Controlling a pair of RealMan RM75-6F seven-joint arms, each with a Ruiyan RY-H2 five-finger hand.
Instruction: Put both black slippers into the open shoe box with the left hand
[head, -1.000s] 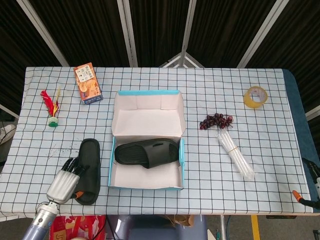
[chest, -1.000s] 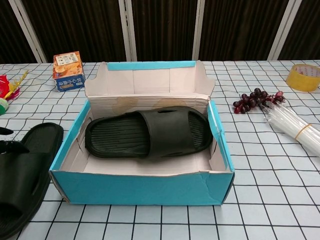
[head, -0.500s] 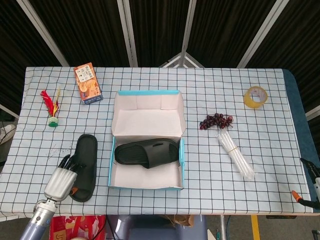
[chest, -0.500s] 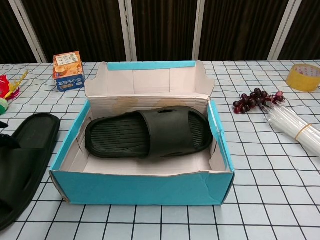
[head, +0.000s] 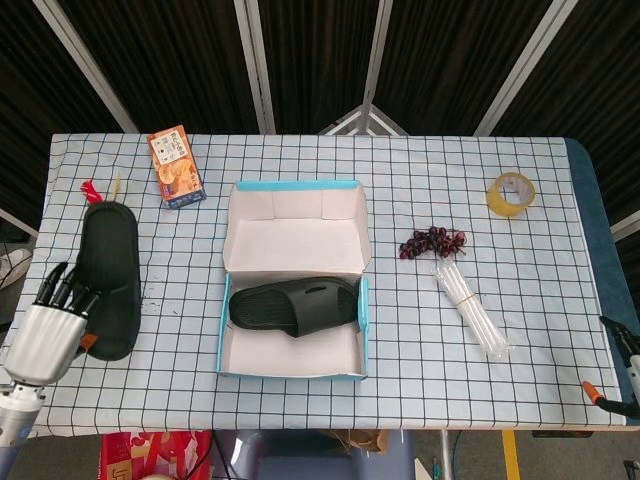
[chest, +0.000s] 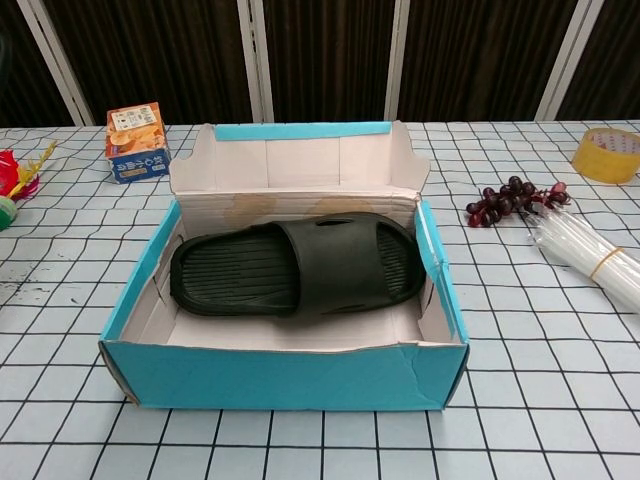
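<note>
Left hand (head: 45, 335) at worktop's (head: 540, 300) left edge, well left of shoe box (head: 293, 352), fingers gripping near end of second slipper (head: 110, 275). First slipper (head: 295, 306) lies inside shoe box, sole down. Right hand (head: 622, 372) barely visible far right of box; open and empty.

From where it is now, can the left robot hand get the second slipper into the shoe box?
Probably yes. The left robot hand holds the second slipper at the table's left edge, and the checked cloth between it and the shoe box looks bare. The box is open, with space beside the slipper already inside.
</note>
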